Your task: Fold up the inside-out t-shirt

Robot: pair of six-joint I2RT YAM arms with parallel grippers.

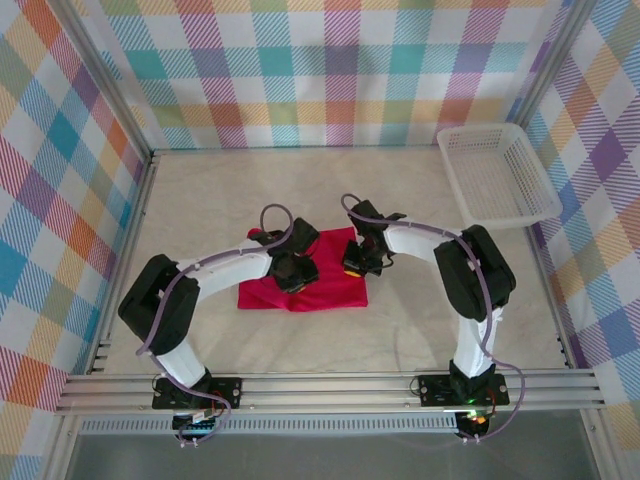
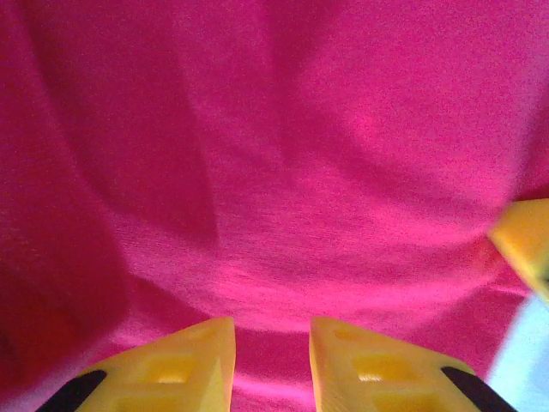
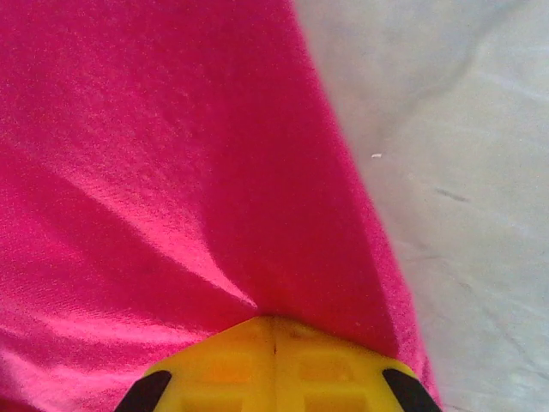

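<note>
Pastel plaid walls (image 1: 330, 70), pale marbled tabletop (image 1: 250, 190), aluminium frame (image 1: 330, 385).

Lab test cell: aluminium frame (image 1: 330, 385), plaid backdrop walls (image 1: 330, 70).

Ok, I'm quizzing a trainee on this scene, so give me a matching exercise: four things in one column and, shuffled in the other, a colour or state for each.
Things:
1. t-shirt
2. basket
3. left fingers
4. right fingers

Colours or states:
a. pressed together, pinching a fold of cloth
b. white, nothing in it
c. red, lying wrinkled
d. apart, red cloth showing in the gap

Pairs: 1-c, 2-b, 3-d, 4-a.
</note>
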